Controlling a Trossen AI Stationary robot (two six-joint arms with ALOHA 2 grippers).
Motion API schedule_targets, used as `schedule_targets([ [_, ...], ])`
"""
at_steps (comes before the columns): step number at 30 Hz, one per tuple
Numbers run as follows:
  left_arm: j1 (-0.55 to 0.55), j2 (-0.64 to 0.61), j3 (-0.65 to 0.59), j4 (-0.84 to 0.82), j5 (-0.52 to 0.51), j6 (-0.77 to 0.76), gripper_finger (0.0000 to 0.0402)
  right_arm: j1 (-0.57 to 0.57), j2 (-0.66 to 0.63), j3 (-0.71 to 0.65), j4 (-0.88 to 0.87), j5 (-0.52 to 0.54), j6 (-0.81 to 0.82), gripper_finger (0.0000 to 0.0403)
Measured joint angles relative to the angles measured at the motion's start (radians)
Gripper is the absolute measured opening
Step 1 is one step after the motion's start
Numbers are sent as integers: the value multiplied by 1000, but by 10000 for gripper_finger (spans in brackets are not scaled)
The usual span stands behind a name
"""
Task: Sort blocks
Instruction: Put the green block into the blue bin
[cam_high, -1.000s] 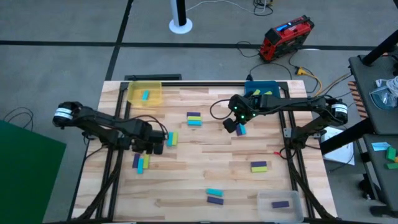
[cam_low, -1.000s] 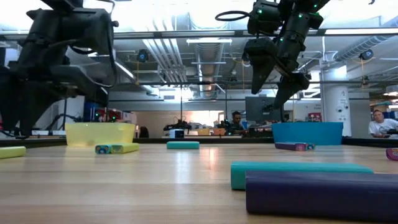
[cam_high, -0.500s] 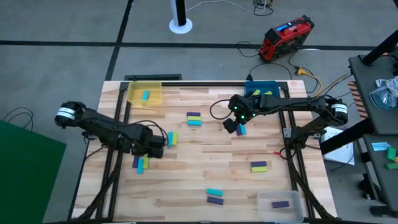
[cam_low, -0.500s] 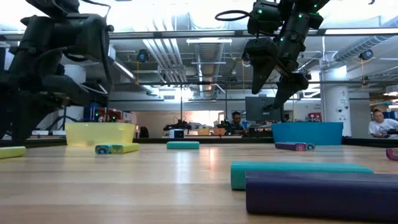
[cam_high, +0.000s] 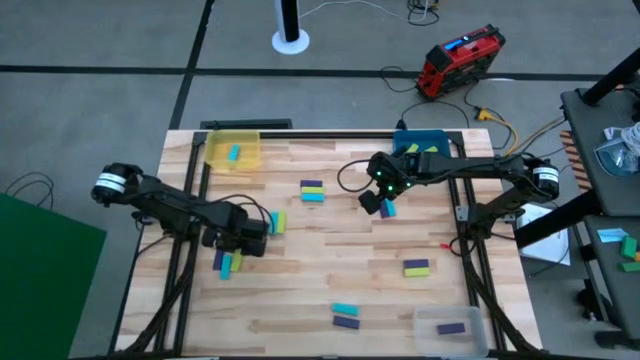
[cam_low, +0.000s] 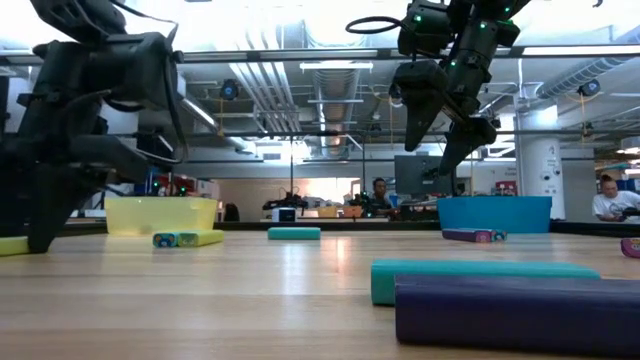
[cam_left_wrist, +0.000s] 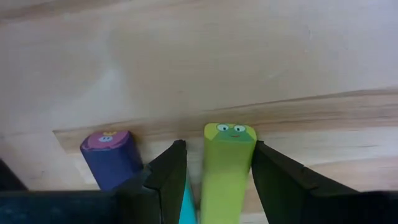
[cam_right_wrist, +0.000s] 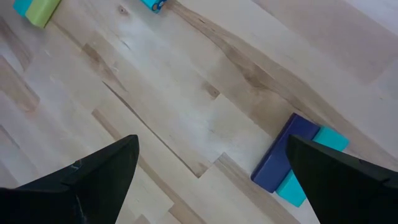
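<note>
At the left of centre in the high view, the left end effector (cam_high: 236, 255) is down over a small cluster of blocks on the desk (cam_high: 330, 270), its fingers (cam_left_wrist: 168, 171) spread open around a yellow-green block (cam_left_wrist: 227, 158), with a cyan block (cam_left_wrist: 186, 205) and a purple block (cam_left_wrist: 111, 155) just beside it. The right end effector (cam_high: 377, 205) hangs above the desk right of centre with its fingers wide apart and holding nothing, over a purple-and-cyan pair (cam_right_wrist: 292, 163). Other blocks lie scattered across the desk, one cyan bar in the yellow tray (cam_high: 222, 156) at the upper left and one purple bar in the clear tray (cam_high: 428, 322) at the lower right.
</note>
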Motion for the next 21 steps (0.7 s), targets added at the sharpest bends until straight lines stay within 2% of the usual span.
schedule_targets([
  [11,0,75,25,6,4,92,147,0,0,0,0,0,0,398],
  [17,0,71,31,11,0,122,74,0,0,0,0,1,-1,398],
  [21,0,66,43,3,0,137,69,0,0,0,0,1,-2,398],
])
